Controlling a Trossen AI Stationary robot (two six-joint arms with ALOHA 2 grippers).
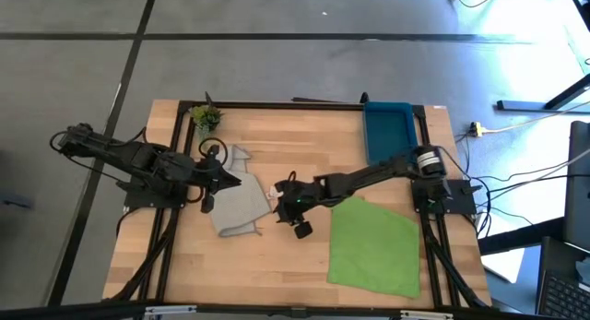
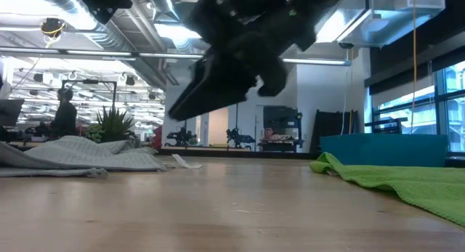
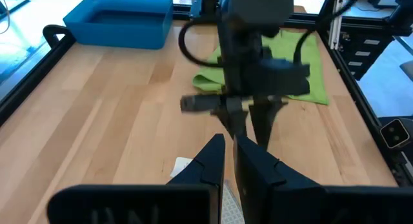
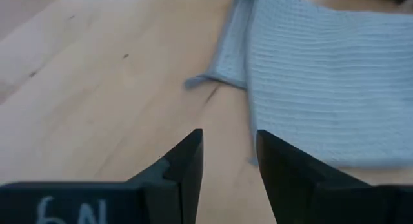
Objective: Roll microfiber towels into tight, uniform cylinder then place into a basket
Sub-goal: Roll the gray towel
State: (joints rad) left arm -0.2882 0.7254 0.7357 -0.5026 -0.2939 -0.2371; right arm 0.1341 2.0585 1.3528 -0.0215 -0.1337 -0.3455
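Observation:
The light grey towel (image 1: 238, 202) lies rumpled on the table left of centre, with its white tag (image 1: 274, 191) at its right edge; it also shows in the low view (image 2: 80, 154). The green towel (image 1: 373, 246) lies spread flat at the near right. The blue basket (image 1: 387, 126) stands at the far right. My left gripper (image 3: 229, 150) is over the grey towel's left part, its fingers closed to a thin slit, with nothing seen between them. My right gripper (image 4: 229, 146) is open well above the table by the grey towel's edge (image 4: 248, 75).
A small green plant sprig (image 1: 205, 117) lies at the far left corner. Bare wood (image 1: 277, 265) lies between the two towels and along the near edge. A black frame (image 1: 277, 105) runs around the table top.

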